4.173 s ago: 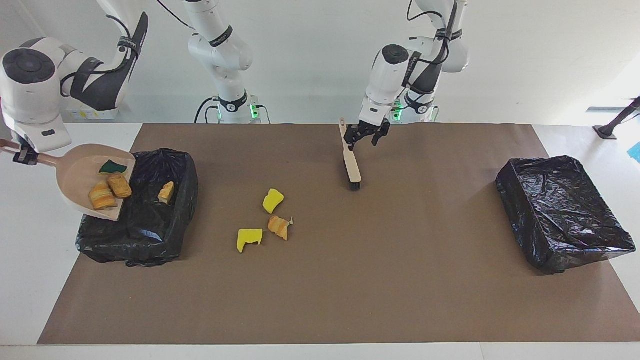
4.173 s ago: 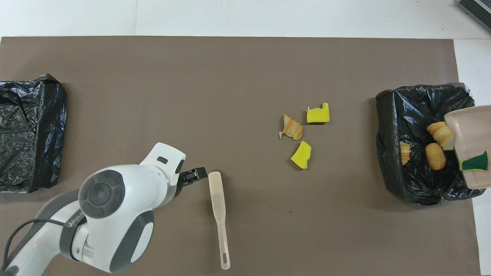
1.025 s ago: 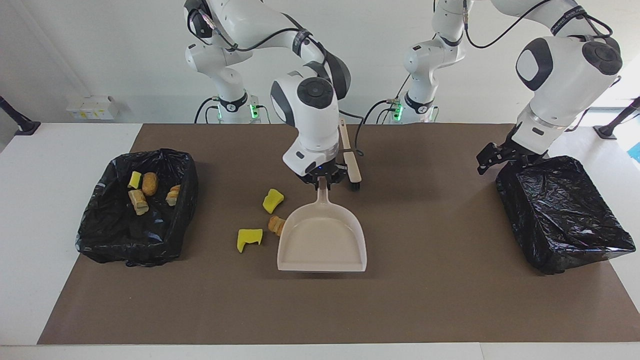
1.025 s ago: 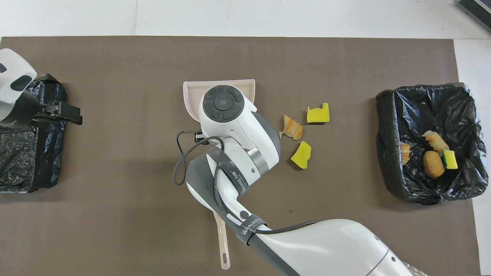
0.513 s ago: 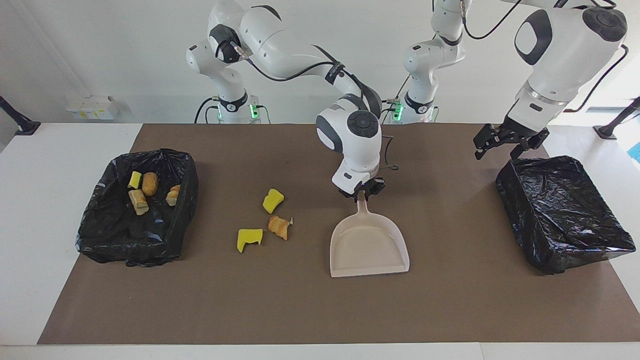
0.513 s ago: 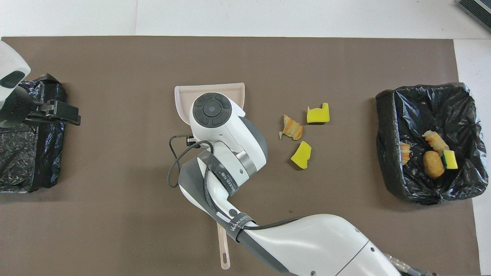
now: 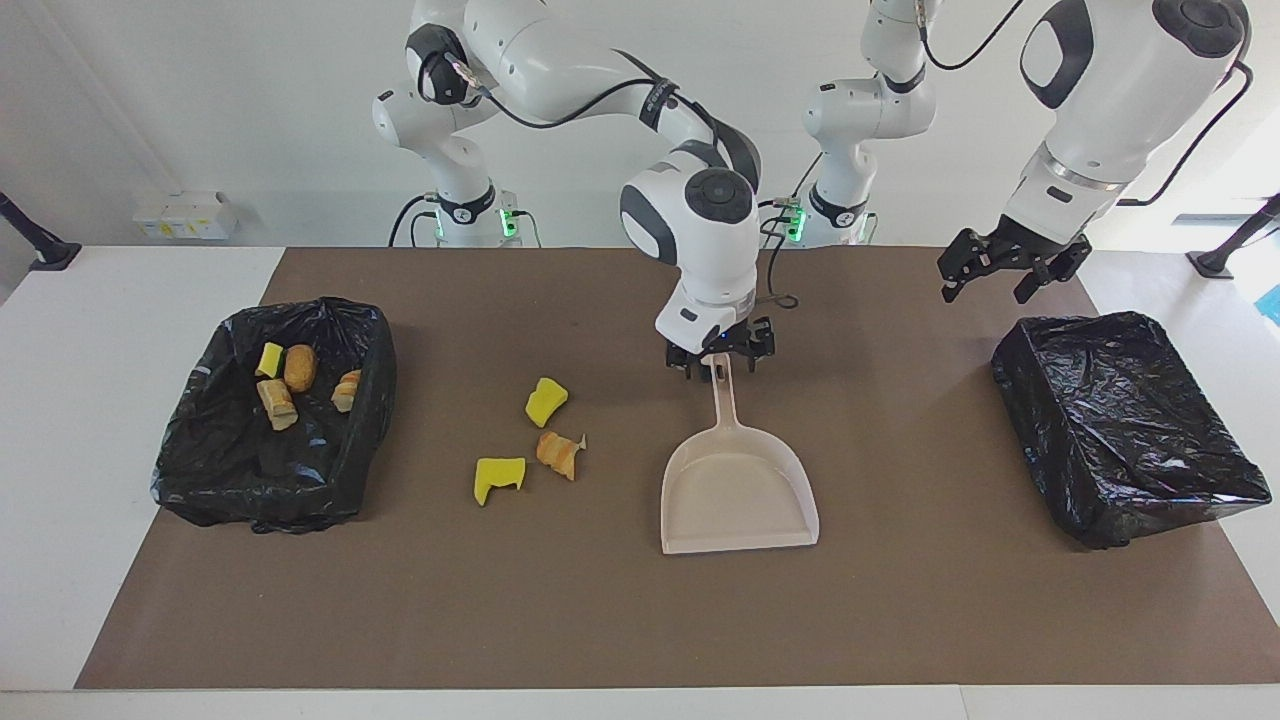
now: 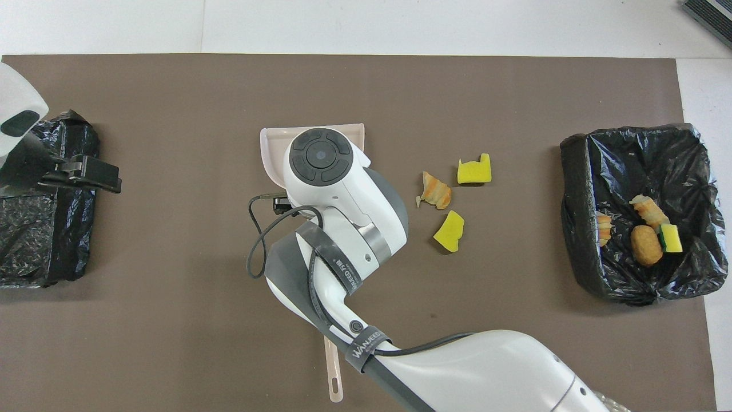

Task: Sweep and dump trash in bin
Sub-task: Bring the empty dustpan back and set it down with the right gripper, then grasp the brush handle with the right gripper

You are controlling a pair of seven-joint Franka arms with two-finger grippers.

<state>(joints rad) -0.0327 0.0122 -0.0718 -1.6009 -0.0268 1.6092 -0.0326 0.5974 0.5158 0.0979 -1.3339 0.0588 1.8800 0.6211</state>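
Note:
Three pieces of trash lie on the brown mat: a yellow wedge (image 7: 546, 400) (image 8: 449, 230), a striped bread lump (image 7: 560, 453) (image 8: 436, 190) and a second yellow wedge (image 7: 498, 477) (image 8: 474, 170). Several more pieces (image 7: 285, 380) (image 8: 649, 232) lie in the black-lined bin (image 7: 300, 500) (image 8: 577, 189) at the right arm's end. The beige dustpan (image 7: 735, 490) (image 8: 274, 154) lies flat on the mat beside the loose pieces. My right gripper (image 7: 720, 362) is open just above the tip of its handle. My left gripper (image 7: 1003, 272) (image 8: 108, 177) is open and empty in the air.
A second black-lined bin (image 7: 1120, 420) (image 8: 34, 229) stands at the left arm's end, below the left gripper. The brush's handle (image 8: 333, 377) shows near the robots' edge in the overhead view; my right arm hides the rest.
My right arm carried the dustpan toward the left arm's end, set it on the mat, opened and rose a little. My left gripper rose and moved out toward the bin at its own end.

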